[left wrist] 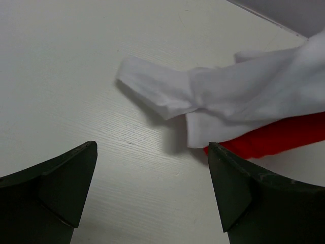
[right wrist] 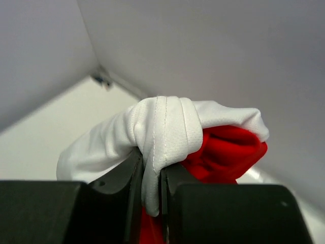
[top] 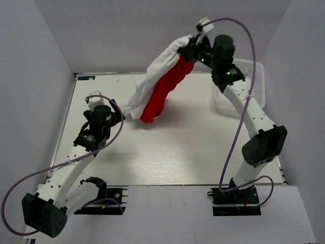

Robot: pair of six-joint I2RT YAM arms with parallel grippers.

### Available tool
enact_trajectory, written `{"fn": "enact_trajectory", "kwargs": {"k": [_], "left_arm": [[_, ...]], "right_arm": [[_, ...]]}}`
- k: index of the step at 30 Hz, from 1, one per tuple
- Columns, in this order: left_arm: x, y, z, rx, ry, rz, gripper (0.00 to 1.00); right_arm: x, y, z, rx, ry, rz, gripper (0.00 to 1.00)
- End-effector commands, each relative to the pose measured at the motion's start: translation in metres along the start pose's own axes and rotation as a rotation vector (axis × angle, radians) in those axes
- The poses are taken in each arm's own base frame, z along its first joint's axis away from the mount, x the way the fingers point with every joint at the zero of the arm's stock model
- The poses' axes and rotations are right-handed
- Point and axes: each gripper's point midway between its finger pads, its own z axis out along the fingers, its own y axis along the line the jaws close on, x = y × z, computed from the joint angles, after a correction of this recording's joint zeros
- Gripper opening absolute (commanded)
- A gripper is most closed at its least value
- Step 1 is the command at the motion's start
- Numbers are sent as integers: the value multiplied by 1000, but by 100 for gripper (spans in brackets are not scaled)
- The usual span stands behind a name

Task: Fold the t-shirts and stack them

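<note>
R gripper [right wrist: 151, 175] pinches bunched white tee [right wrist: 162, 127], red tee [right wrist: 228, 150].

A plain white soft cloth t-shirt [top: 156, 67] is seen against a bright red soft cloth t-shirt [top: 163, 92] of solid colour, a white plastic lattice basket [top: 257, 76] is patterned by an open grid, and an off-white flat tabletop [top: 177, 152] is streaked with faint wood grain.

Pale wood-grain worktop [top: 167, 157] boxed in by plain grey-white left wall [top: 30, 101], back wall [top: 127, 35] and right wall [top: 304, 117], back wall meeting the far edge, white ledge [top: 167, 213] along the near edge, light even, shadows soft.
</note>
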Motion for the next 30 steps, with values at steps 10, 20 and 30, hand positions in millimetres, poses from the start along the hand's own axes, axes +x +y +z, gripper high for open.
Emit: {"fn": "enact_trajectory", "kwargs": {"k": [10,20,30], "left_arm": [[-15,6,-11,-28,-37,-52,100],[-6,4,-2,-35,-6,-35,100],[-2,1,1,-19,3,-26,100]], "right_arm": [[220,84,16,-18,512,-140,90],[242,51,-27,216,522,-125,90],[306,67,-26,62,646,19,90]]}}
